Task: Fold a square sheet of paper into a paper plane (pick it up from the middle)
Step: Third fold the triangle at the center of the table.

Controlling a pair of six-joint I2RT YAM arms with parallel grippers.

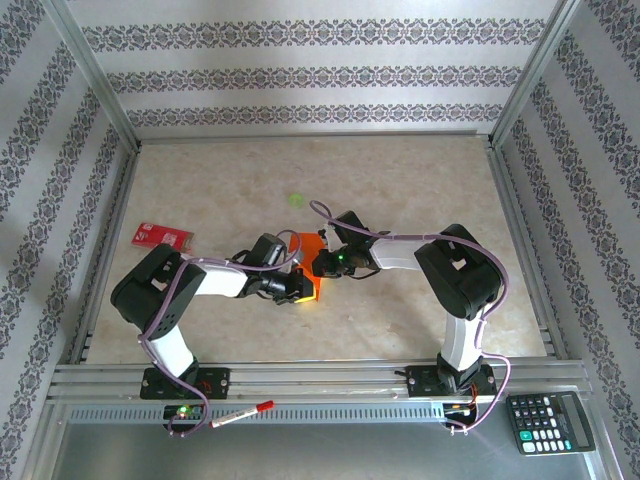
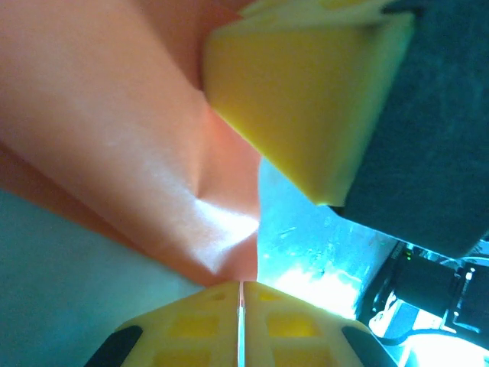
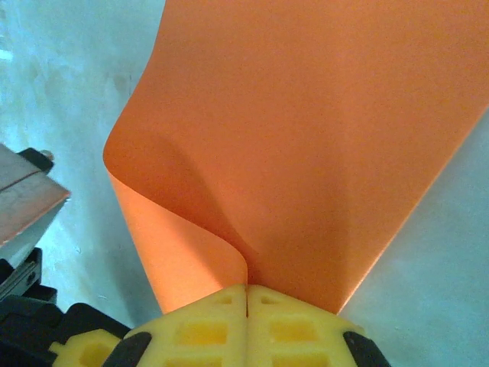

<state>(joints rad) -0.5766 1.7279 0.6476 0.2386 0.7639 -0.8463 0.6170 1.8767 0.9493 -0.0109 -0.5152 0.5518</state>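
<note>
My right gripper (image 3: 246,290) has its jaws pressed together on the square sheet of paper (image 3: 306,138), which curls up out of the seam towards 12 o'clock. My left gripper (image 2: 241,289) is closed too, and a creased fold of the sheet runs down into its tips. One right finger (image 2: 306,99) crowds in at 1 o'clock. From above, the sheet sits mid-table between both grippers. A red card (image 1: 163,236) lies at its 9 o'clock, a green spot (image 1: 296,199) at 12, and a calculator (image 1: 550,422) off the table at 4.
</note>
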